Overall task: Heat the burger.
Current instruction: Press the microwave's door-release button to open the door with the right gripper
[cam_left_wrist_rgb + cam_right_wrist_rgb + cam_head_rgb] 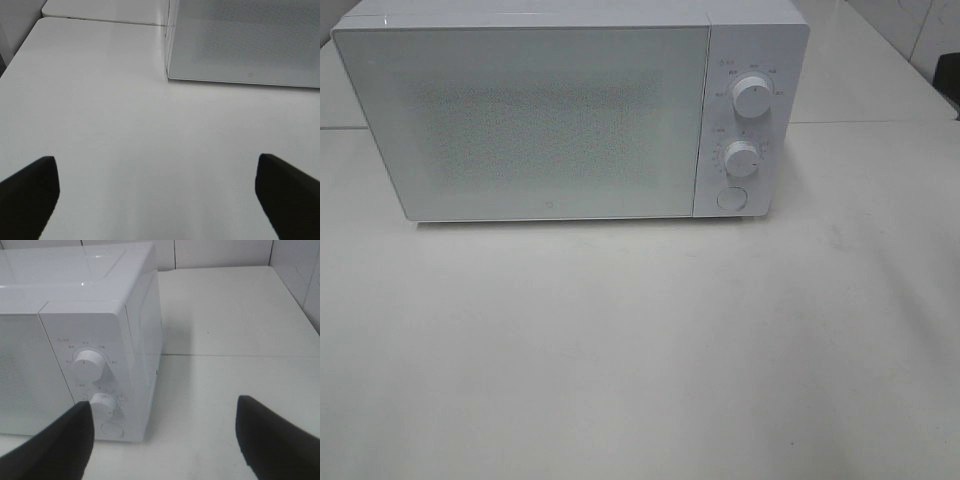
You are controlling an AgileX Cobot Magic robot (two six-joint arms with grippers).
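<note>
I see the microwave [560,120] shut on the white table [640,350], and I cannot tell where the burger is; no view shows it. The left gripper [156,165] hangs over the table near the door's corner. The right gripper [164,405] hangs near the dials [87,365]. Both have their jaws spread wide and hold nothing.

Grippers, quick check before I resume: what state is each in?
Left gripper: open, holding nothing.
Right gripper: open, holding nothing.
</note>
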